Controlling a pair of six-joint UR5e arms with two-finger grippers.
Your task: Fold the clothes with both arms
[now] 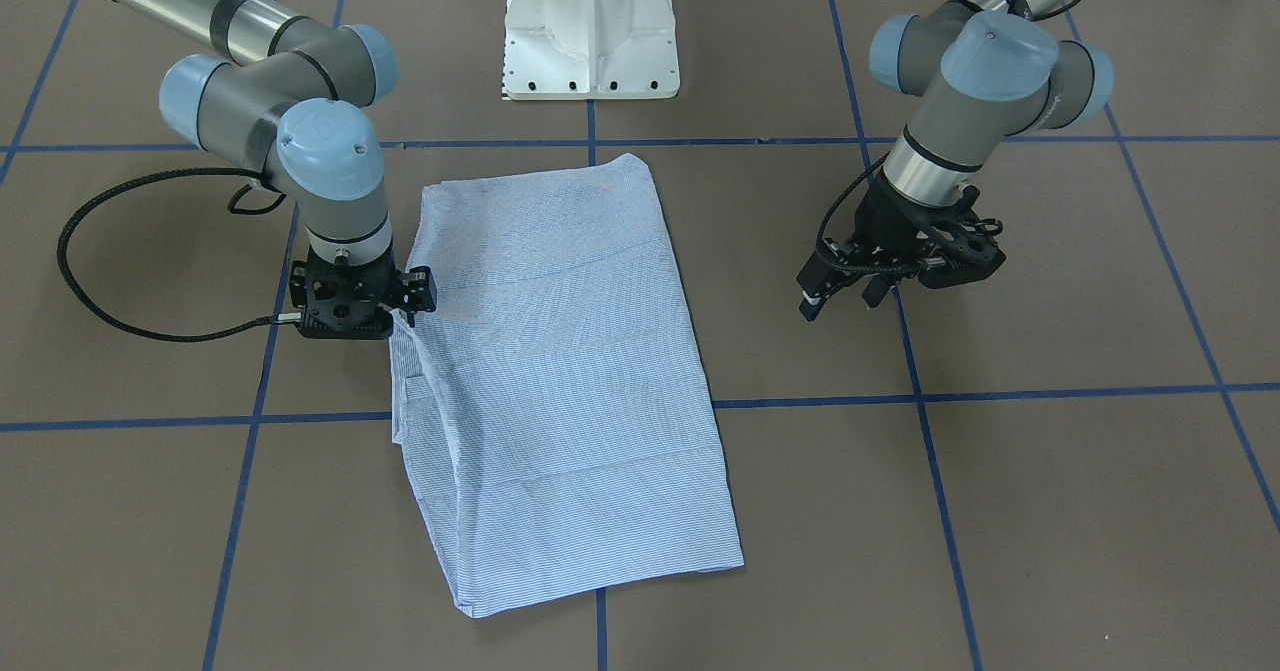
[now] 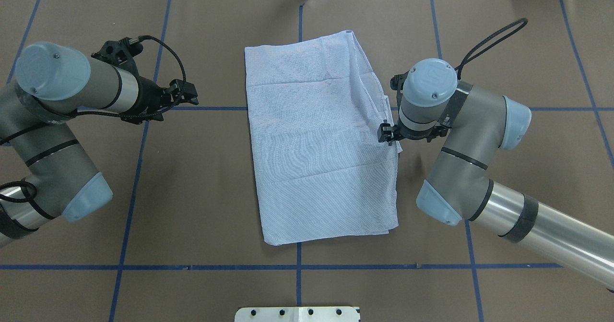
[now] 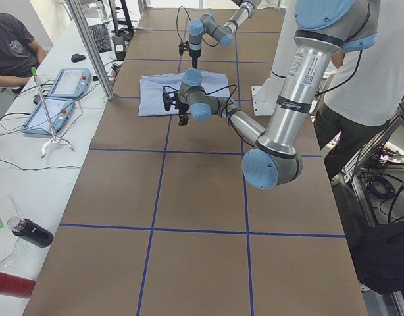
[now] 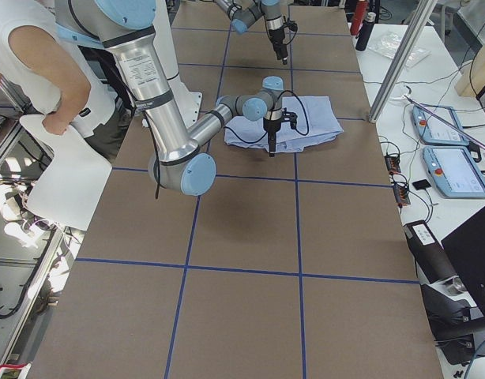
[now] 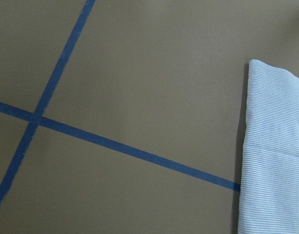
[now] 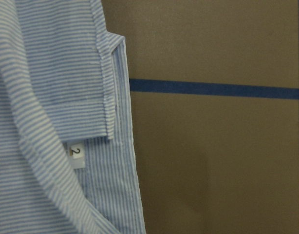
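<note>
The light blue-and-white striped shirt (image 1: 570,351) lies folded into a tall rectangle at the middle of the table (image 2: 321,135). My right gripper (image 1: 345,333) points straight down at the shirt's edge on my right side (image 2: 391,139); it is open. The right wrist view shows layered shirt edges (image 6: 52,97) and the small white neck label (image 6: 75,155). My left gripper (image 1: 840,296) is open and empty, hovering over bare table well left of the shirt (image 2: 189,93). The left wrist view shows the shirt's edge (image 5: 271,156).
The white pedestal base (image 1: 592,31) stands at the robot side of the table. Blue tape lines (image 2: 216,108) cross the brown surface. Two control tablets (image 3: 57,99) lie on a side bench, and people stand next to the table in the side views.
</note>
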